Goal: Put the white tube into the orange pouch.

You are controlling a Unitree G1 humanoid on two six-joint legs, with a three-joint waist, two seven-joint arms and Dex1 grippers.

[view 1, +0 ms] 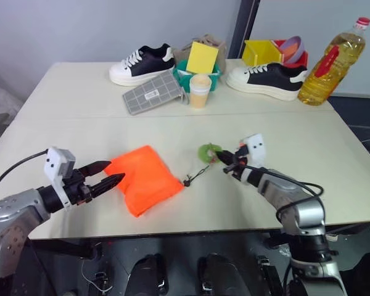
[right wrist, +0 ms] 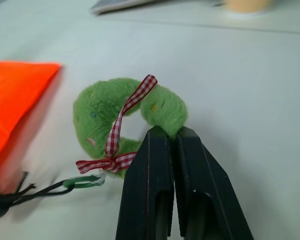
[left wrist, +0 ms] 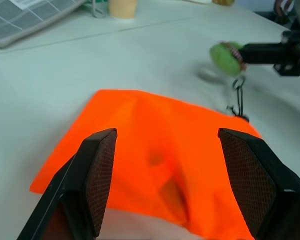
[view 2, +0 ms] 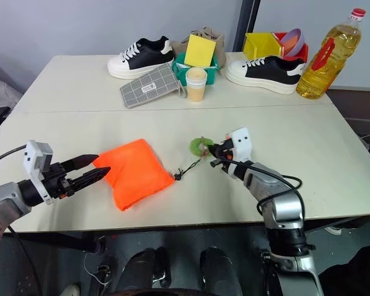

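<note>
Right wrist view: the right gripper [right wrist: 171, 137] pinches the fuzzy green ring [right wrist: 127, 120] corded to the limp, bright orange pouch [view 1: 143, 177] lying mid-table (best gripped by an edge), left gripper [view 1: 110, 174] agape beside it.

A big, pale cream counter [view 1: 296, 148] holds everything. Near the front lies a soft bright orange cloth pouch [view 1: 145, 179]. Along the back sit two black and white shoes [view 1: 142, 63] [view 1: 268, 79], a flat grey checked pouch [view 1: 152, 92], a cream cup [view 1: 200, 90], a green basket [view 1: 186, 75] and a tall bottle of yellow oil [view 1: 330, 61].
</note>
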